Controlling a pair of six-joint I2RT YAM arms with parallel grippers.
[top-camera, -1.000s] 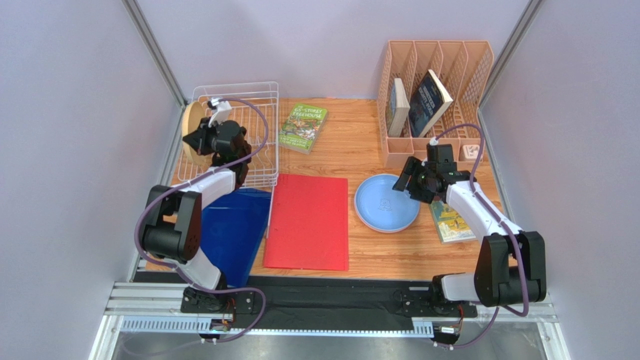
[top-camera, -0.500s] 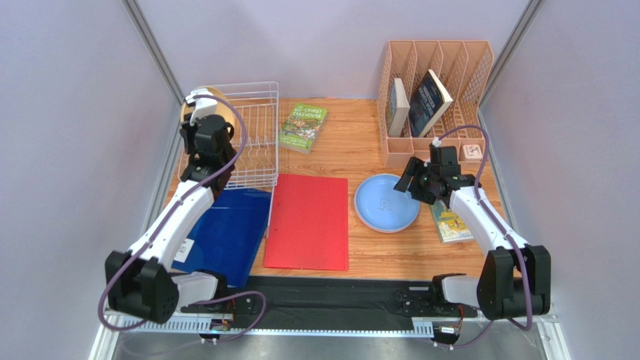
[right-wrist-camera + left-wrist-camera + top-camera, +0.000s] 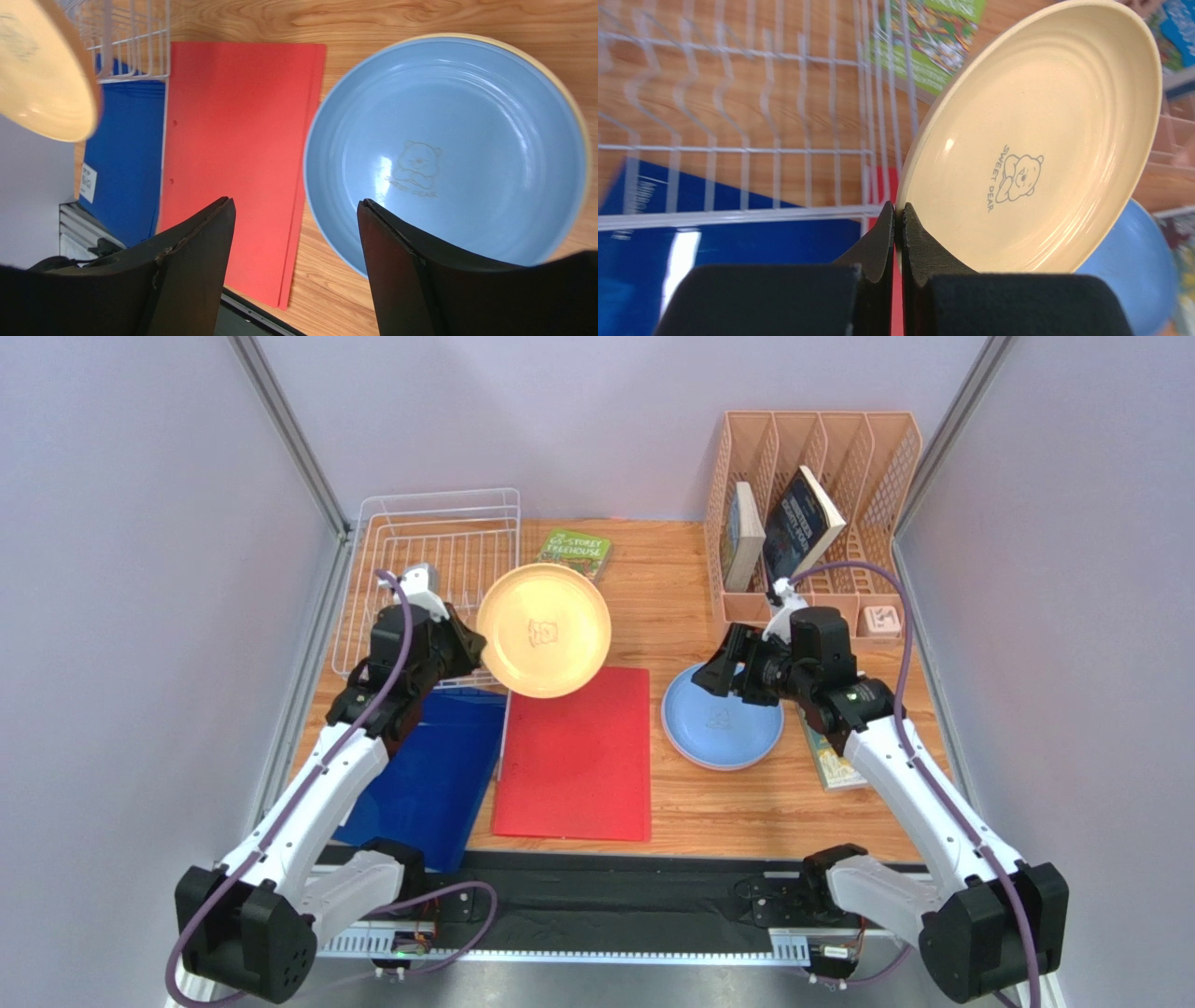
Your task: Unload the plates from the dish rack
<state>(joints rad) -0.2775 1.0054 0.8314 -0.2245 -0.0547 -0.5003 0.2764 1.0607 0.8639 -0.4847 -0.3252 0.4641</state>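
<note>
Left gripper (image 3: 898,210) pinches rim of cream plate (image 3: 1046,133), held aloft, clear of dish rack (image 3: 428,494) just beside gripper. Right gripper (image 3: 293,204) spread above blue plate (image 3: 449,154) on table (image 3: 659,602), cream edge showing beneath. No plates visible in rack; likely last one, awaiting stacking.

Cream plate (image 3: 1046,140): pale cream, marked at centre with a brown outlined bear (lettered "SWEET BEAR").
Blue plate (image 3: 449,154): light blue, the same bear printed faintly.
Dish rack (image 3: 421,546): white wire.
Red folder (image 3: 575,756): plain red.
Blue folder (image 3: 435,784): deep blue.
Organiser (image 3: 821,448): peach.
Table (image 3: 659,602): orange-brown wood grain.
Book (image 3: 575,546): green cover.
</note>
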